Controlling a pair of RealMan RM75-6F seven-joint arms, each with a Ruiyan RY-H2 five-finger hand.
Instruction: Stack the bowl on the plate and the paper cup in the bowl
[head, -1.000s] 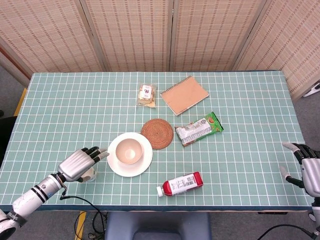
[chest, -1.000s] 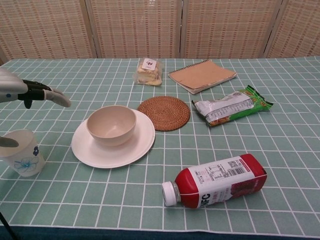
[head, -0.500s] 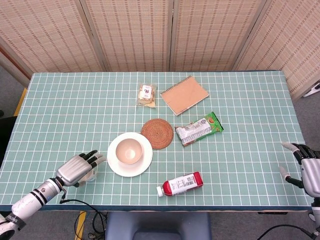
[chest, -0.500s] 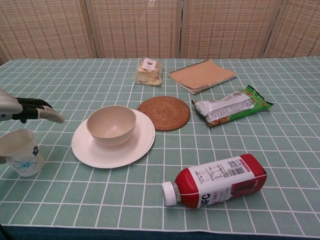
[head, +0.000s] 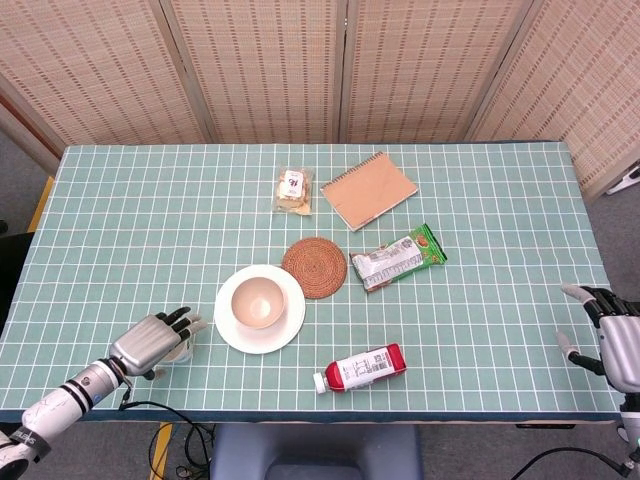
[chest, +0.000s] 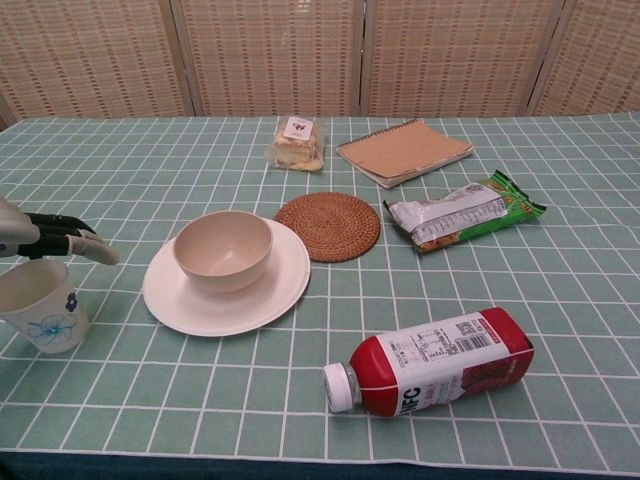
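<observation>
A beige bowl sits on the white plate near the table's front middle. The white paper cup with a blue flower print stands upright left of the plate. My left hand hovers low over the cup, its fingers stretched out just past the far rim and its thumb at the near side; I cannot tell whether it touches the cup. My right hand hovers at the table's front right edge, fingers apart and empty.
A red juice bottle lies on its side in front of the plate. A woven coaster, a green snack packet, a notebook and a bagged pastry lie further back.
My left hand has drawn back toward the table's front edge and sunk lower over the paper cup. The cup, bowl, plate and right hand have stayed put.
</observation>
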